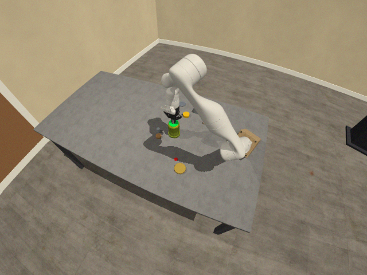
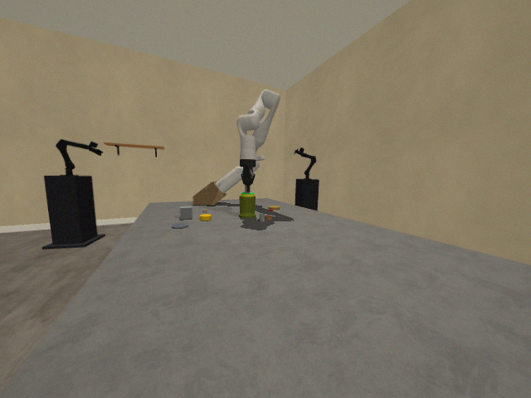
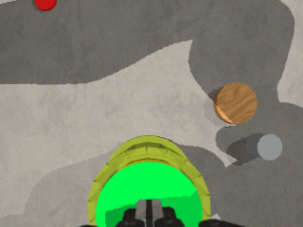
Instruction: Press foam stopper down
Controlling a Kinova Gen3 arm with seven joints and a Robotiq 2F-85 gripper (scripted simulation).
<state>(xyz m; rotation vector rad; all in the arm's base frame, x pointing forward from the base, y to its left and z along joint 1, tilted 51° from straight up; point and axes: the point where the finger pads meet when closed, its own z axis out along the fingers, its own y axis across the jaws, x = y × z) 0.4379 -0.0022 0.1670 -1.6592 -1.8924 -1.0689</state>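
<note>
An olive-green ribbed jar (image 1: pixel 174 130) stands upright near the middle of the table; it also shows in the exterior view (image 2: pixel 247 206). A bright green foam stopper (image 3: pixel 147 191) (image 2: pixel 247 194) fills its mouth and stands a little proud of the rim. My gripper (image 1: pixel 173 117) (image 2: pixel 247 189) is shut and empty, pointing straight down with its fingertips right at the stopper's top. In the wrist view the closed fingertips (image 3: pixel 150 210) sit over the middle of the stopper. I cannot tell how hard they press.
A wooden puck (image 3: pixel 235 103) and a small grey cylinder (image 3: pixel 269 147) lie close beside the jar. Two yellow discs (image 1: pixel 179 168) (image 1: pixel 186 114), a red dot (image 1: pixel 175 158), a grey cube (image 2: pixel 185 212) and a grey disc (image 2: pixel 179 225) lie farther off.
</note>
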